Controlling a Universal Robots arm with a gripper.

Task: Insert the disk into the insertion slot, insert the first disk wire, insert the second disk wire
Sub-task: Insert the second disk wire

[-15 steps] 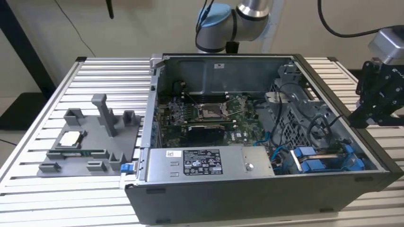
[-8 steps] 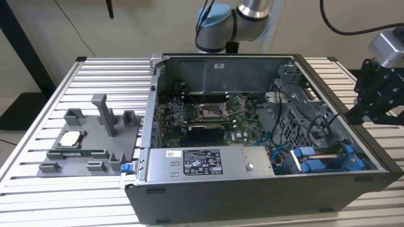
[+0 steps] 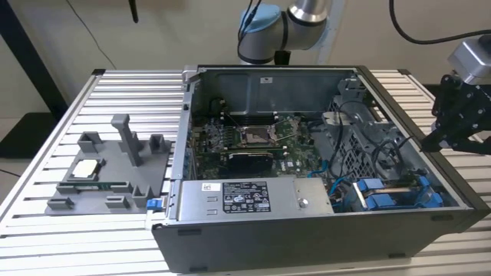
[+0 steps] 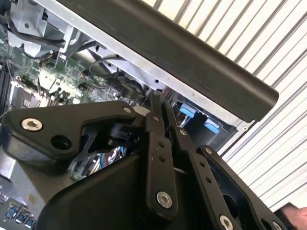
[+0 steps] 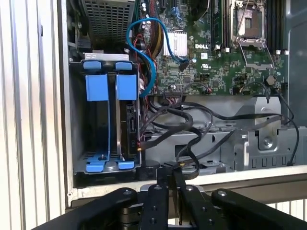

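Disk (image 5: pixel 126 88) sits in the insertion slot (image 5: pixel 72 115), where I count two blue carriers (image 5: pixel 98 88) side by side. My one gripper (image 5: pixel 172 176) hovers just outside the case (image 3: pixel 307 241) wall, fingers nearly together.

Looping black cables (image 5: pixel 169 136) crowd the computer case (image 3: pixel 307 241) beside the drive bay (image 5: pixel 103 56). The case lies open on top, free from above.

We see a grey fixture tray (image 3: pixel 115 172) on the slatted table (image 3: pixel 46 230), exterior view's left; the computer case (image 3: pixel 307 241) holds a green motherboard (image 3: pixel 295 150) and a stickered power supply (image 3: pixel 307 201).
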